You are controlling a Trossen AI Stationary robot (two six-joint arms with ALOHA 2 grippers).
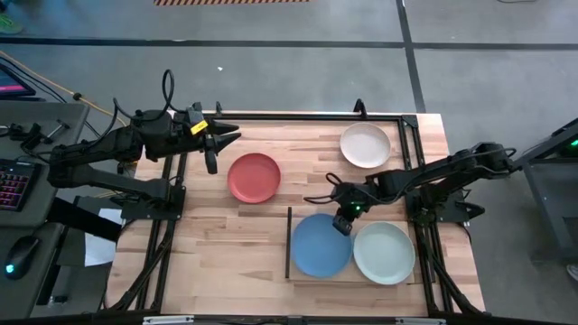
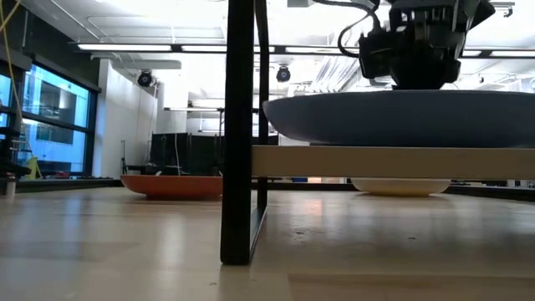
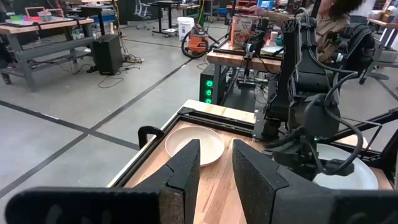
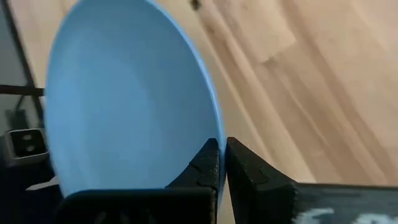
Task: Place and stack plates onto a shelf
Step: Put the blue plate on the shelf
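Two plates sit on the shelf: the right gripper pinches the blue plate by its rim, grey plate just beside. Placing looks nearly done; next, release and fetch another. Left gripper waits, narrowly parted.

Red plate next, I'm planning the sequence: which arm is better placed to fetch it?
Left, probably. The left gripper hovers slightly open, high above the table on the red plate's side, while the right gripper is shut on the blue plate at the shelf.
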